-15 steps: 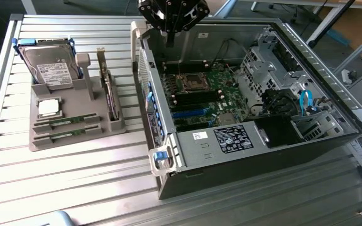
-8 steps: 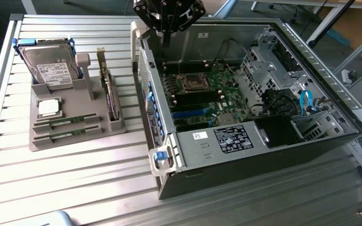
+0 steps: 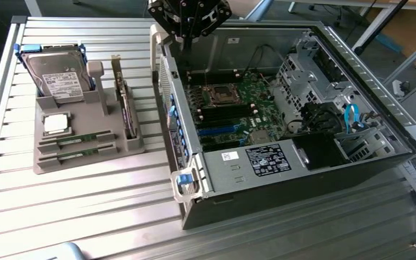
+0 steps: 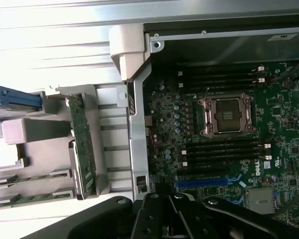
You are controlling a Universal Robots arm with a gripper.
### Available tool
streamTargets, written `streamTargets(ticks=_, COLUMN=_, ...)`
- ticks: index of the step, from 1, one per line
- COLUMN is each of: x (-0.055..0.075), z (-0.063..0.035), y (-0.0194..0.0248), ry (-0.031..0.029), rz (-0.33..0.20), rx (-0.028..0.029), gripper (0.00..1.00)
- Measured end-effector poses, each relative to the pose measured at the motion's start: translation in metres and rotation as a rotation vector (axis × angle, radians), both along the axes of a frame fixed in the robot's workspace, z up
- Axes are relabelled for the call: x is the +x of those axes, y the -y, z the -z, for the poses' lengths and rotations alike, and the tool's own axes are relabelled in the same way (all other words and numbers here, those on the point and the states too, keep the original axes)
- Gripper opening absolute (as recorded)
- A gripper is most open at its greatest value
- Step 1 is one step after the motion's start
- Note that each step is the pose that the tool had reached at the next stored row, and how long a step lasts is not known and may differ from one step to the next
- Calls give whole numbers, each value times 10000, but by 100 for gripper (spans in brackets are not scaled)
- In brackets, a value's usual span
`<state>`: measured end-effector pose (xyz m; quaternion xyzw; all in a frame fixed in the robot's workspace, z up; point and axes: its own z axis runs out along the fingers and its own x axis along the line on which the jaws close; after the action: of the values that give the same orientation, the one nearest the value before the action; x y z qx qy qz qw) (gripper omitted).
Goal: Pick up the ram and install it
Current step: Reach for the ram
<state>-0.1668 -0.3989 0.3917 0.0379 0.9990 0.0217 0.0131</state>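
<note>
On the exterior view's left, a grey holder (image 3: 121,153) sits on the slatted metal bench (image 3: 85,216). At its far end a hard drive (image 3: 63,77) leans in a blue-edged cradle. Nearer than that lies a square silver processor chip (image 3: 54,123). Nearer still, two thin green sticks lie flat in parallel slots: the farther ram stick (image 3: 76,140) and the nearer ram stick (image 3: 76,155). Both are seated in the holder, just beside each other, and nothing touches them. Along the holder's right edge a larger expansion card (image 3: 126,105) stands on its edge.

To the right of the holder, an open computer case (image 3: 219,181) lies on its side. Its motherboard (image 3: 255,116) faces up, with the processor socket (image 3: 219,96) toward the far left. Dark memory slots (image 3: 226,115) run on the socket's near and far sides. A blue cable (image 3: 350,118) loops near the drive bays on the right.

The claw (image 3: 186,40) hangs above the case's far left corner, its fingers closed together. It is well apart from both ram sticks. In the wrist view its black body lies over the case wall between holder and motherboard.
</note>
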Motion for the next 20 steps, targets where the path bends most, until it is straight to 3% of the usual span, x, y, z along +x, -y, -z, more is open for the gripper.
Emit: streamTargets(ticks=20, x=-94, z=13, y=1, ry=0, rz=-1, rx=1, gripper=10)
